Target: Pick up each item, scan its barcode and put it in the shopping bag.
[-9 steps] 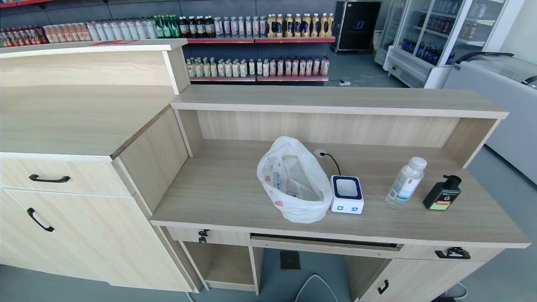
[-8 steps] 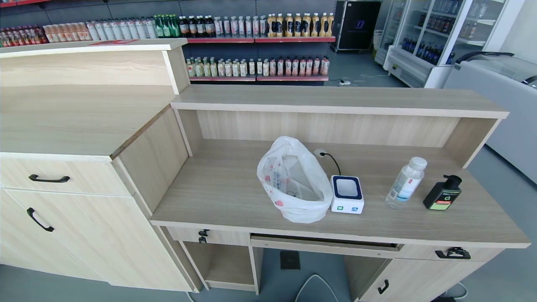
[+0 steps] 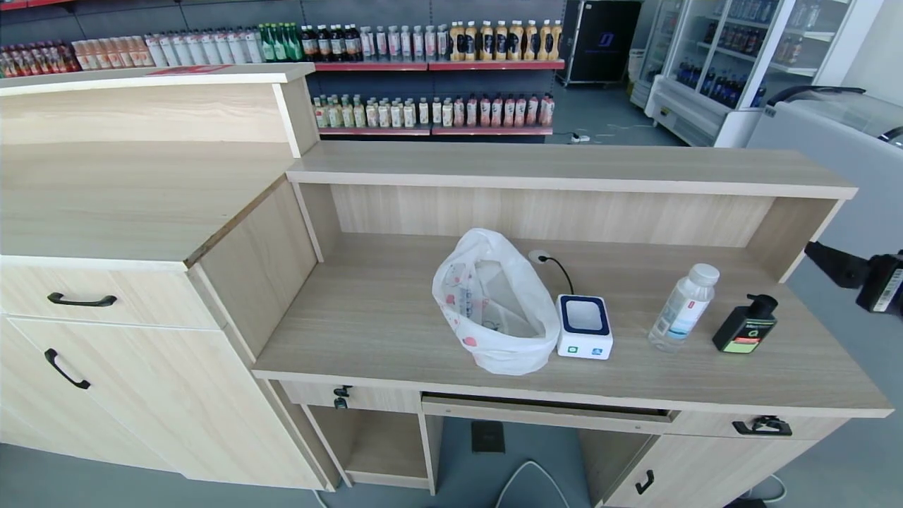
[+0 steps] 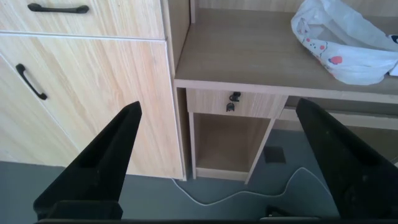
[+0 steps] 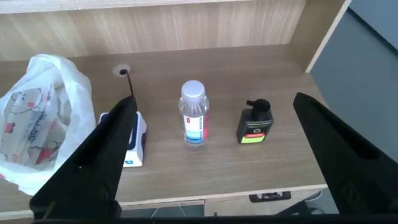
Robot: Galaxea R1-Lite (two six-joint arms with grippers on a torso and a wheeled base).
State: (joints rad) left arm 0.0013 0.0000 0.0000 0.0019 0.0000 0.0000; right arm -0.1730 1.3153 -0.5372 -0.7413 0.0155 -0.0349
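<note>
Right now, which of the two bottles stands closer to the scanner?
The clear bottle with the white cap; the black pump bottle stands beyond it, farther from the scanner.

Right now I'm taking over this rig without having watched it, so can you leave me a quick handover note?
Left gripper: open, empty, raised in front of the counter.
Right gripper: open, empty, above the counter's right part.
Clear bottle and black pump bottle stand right of the scanner. The shopping bag sits open on the scanner's left.
Done: neither item is bagged.
Left: pick, scan and bag both.
</note>
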